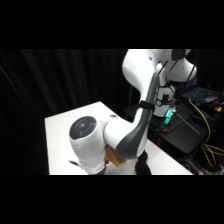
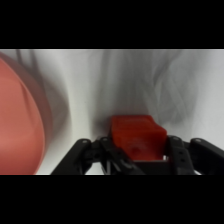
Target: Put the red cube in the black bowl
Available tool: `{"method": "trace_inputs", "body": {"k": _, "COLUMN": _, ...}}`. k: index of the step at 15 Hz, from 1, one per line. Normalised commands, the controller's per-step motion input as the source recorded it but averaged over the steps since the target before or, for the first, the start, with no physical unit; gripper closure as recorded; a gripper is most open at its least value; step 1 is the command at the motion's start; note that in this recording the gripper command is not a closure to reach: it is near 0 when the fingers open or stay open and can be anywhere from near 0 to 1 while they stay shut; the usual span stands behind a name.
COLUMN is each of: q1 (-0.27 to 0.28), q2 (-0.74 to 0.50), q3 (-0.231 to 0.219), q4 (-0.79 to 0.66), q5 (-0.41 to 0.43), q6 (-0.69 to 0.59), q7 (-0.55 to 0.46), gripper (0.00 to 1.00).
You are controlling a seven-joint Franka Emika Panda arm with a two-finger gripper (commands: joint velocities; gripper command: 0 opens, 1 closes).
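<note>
The gripper (image 2: 140, 160) sits low over the counter (image 2: 125, 85), its 2 fingers set apart on either side of the red cube (image 2: 137, 137), which rests between them. If it closes off-centre, the cube could twist or slip out. Farther left, the red bowl (image 2: 20, 120) is near; the black bowl is out of sight.

Side camera looks across table (image 1: 60, 135); wrist camera hangs close above it; both share tabletop.
</note>
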Motion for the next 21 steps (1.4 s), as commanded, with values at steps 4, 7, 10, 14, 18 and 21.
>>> {"method": "trace_inputs", "body": {"k": 4, "q1": 0.049, "q2": -0.18, "q3": -0.055, "q4": -0.06, "q5": 0.012, "q6": -0.01, "q7": 0.04, "gripper": 1.00}}
{"method": "trace_inputs", "body": {"k": 7, "q1": 0.010, "q2": -0.49, "q3": -0.043, "q4": -0.27, "q5": 0.025, "q6": -0.21, "q7": 0.02, "gripper": 1.00}}
{"method": "trace_inputs", "body": {"k": 10, "q1": -0.034, "q2": -0.69, "q3": -0.045, "q4": -0.40, "q5": -0.009, "q6": -0.28, "q7": -0.01, "gripper": 1.00}}
{"method": "trace_inputs", "body": {"k": 14, "q1": -0.124, "q2": -0.56, "q3": -0.008, "q4": -0.39, "q5": -0.009, "q6": -0.25, "q7": -0.06, "gripper": 1.00}}
{"method": "trace_inputs", "body": {"k": 18, "q1": -0.136, "q2": -0.61, "q3": 0.034, "q4": -0.68, "q5": 0.024, "q6": -0.01, "q7": -0.10, "gripper": 1.00}}
{"method": "trace_inputs", "body": {"k": 21, "q1": -0.107, "q2": -0.80, "q3": 0.056, "q4": -0.93, "q5": 0.047, "q6": 0.11, "q7": -0.10, "gripper": 1.00}}
